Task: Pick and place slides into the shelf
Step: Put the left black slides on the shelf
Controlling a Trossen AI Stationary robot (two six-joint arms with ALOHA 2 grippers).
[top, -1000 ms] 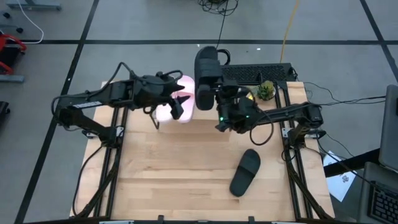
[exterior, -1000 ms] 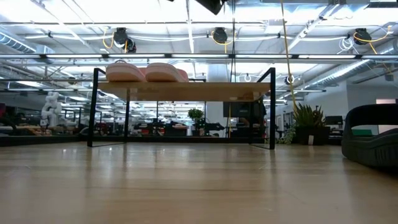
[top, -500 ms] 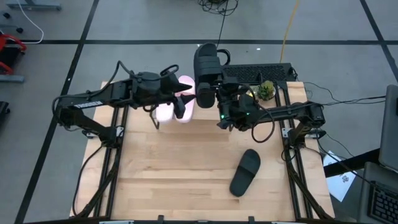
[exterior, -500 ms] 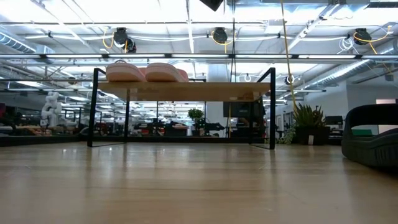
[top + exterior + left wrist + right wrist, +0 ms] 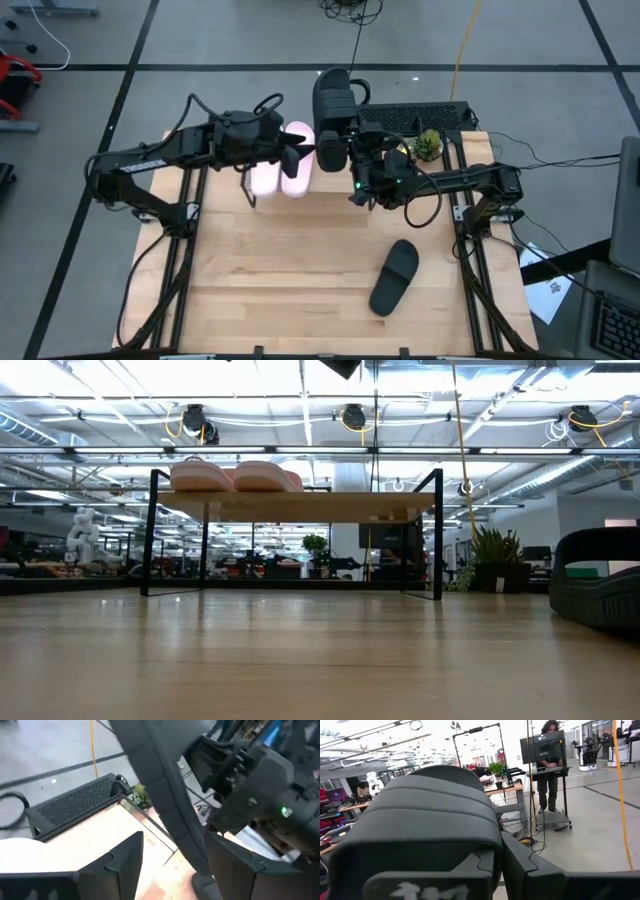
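The shelf point(image 5: 320, 507) stands at the table's far side. Both pale pink slides point(image 5: 280, 175) point(image 5: 232, 476) rest sole-down on the left part of its board. My left gripper point(image 5: 298, 157) hovers part open well above them, and the raised black slide point(image 5: 165, 805) shows between its fingers point(image 5: 127, 860). My right gripper point(image 5: 352, 165) is shut on that black slide point(image 5: 330, 115), high over the shelf. The second black slide point(image 5: 393, 277) lies flat on the table's near right. My right gripper holds the black slide by its near end point(image 5: 332, 165), reaching in level from the table's right. The slide is lifted clear above the shelf and lies lengthwise toward the far edge. Its wide strap point(image 5: 435, 815) fills the wrist view and hides where the fingers meet it.
A small potted plant point(image 5: 428, 146) and a black textured tray sit by the far right corner. Bare wood point(image 5: 280, 270) stretches from the shelf to the near edge. Beyond the table a person point(image 5: 550, 765) stands at a desk.
My right gripper has carried the black slide a little up and toward the far edge. My left gripper has drawn back slightly toward the far edge, baring more of the pink slides. Both pink slides have stayed put.
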